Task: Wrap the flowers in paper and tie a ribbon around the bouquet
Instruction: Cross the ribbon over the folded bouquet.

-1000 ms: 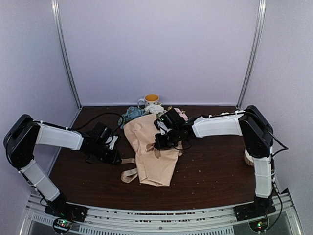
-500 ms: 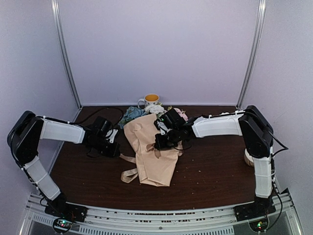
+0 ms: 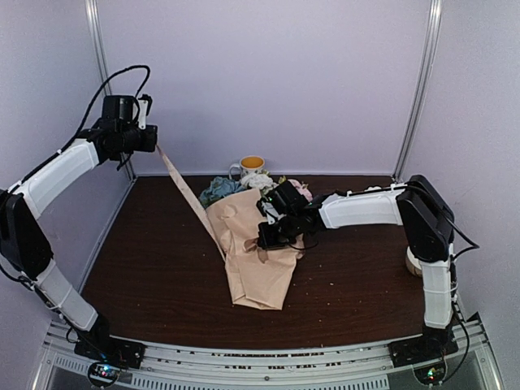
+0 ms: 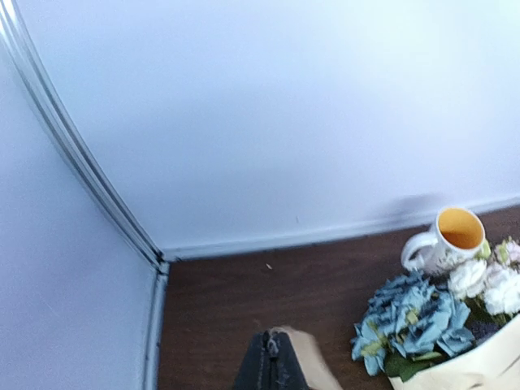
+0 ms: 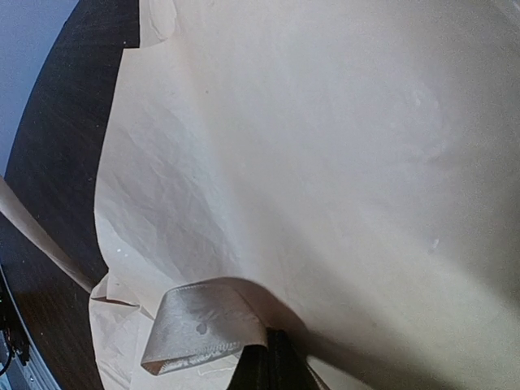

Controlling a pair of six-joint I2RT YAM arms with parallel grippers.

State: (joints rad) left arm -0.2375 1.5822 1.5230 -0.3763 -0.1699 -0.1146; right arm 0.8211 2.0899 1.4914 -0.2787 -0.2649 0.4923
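Since I'm reading this off three camera feeds, I'll count outward from my end of the table (image 3: 146, 284). One bouquet (image 3: 258, 272) lies flat on it, narrow end toward the arm bases. I can make out one sheet of paper (image 5: 325, 146) around it, peach-tan and crinkled.

There are two arms. The right gripper (image 3: 266, 236) sits on top of the bouquet at about its middle, jaws clenched. In its wrist view a loop of ribbon (image 5: 203, 325) runs into the pinched fingertips, so I take it to be grasping the ribbon there.

I count one ribbon, the same tan as the paper. From the bouquet's left edge it rises in a taut straight line, up and to the left, to the left gripper (image 3: 151, 140). That claw is clenched on the ribbon's other end, high above the table, left of the bouquet.

At the bouquet's far, open end the flowers (image 4: 414, 317) spill out: one blue hydrangea cluster on the left, a few white roses beside it, and something pink to the right.

Just beyond the flowers stands one mug (image 3: 250, 166), white outside and yellow-orange inside, handle pointing left. It has some print on its side, too small for me to read.
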